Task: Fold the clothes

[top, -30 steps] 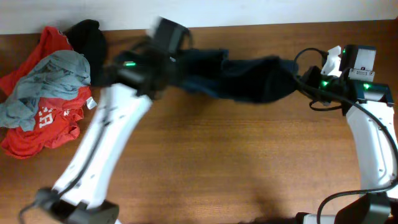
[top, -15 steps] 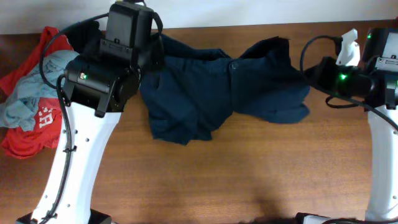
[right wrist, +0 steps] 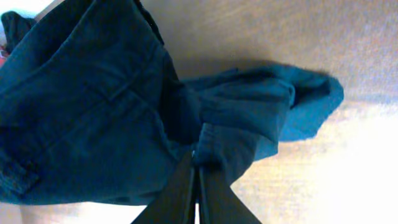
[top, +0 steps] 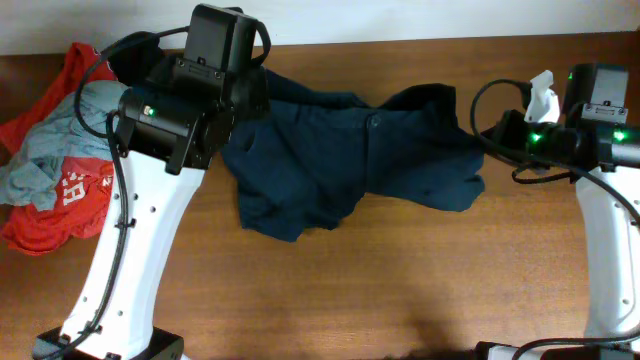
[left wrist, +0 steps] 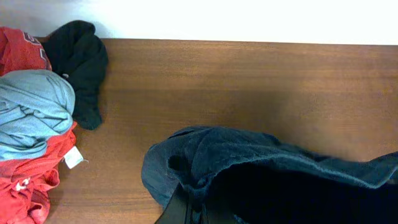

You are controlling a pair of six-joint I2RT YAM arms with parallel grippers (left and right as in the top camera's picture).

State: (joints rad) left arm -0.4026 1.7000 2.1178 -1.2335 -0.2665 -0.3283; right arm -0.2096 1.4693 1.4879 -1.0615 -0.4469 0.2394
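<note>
The dark navy-blue garment (top: 350,160) hangs spread between my two arms over the back middle of the table, its lower edge sagging onto the wood. My left gripper (left wrist: 194,208) is shut on its left edge (left wrist: 205,162), under the arm's black housing in the overhead view. My right gripper (right wrist: 197,163) is shut on its right edge (right wrist: 236,118); in the overhead view that gripper (top: 482,130) sits at the cloth's right end. The cloth is creased and partly doubled over itself.
At the back left lies a pile: a red shirt with white print (top: 70,200), a grey tee (top: 75,135) and a small black garment (top: 145,60). They also show in the left wrist view, the black garment (left wrist: 78,56) nearest. A white wall edge runs behind the table.
Both arms swung the garment out and spread it; a second ago it was a narrow bundle at the back. In the last half second it has settled slightly lower and both arms shifted a little.
</note>
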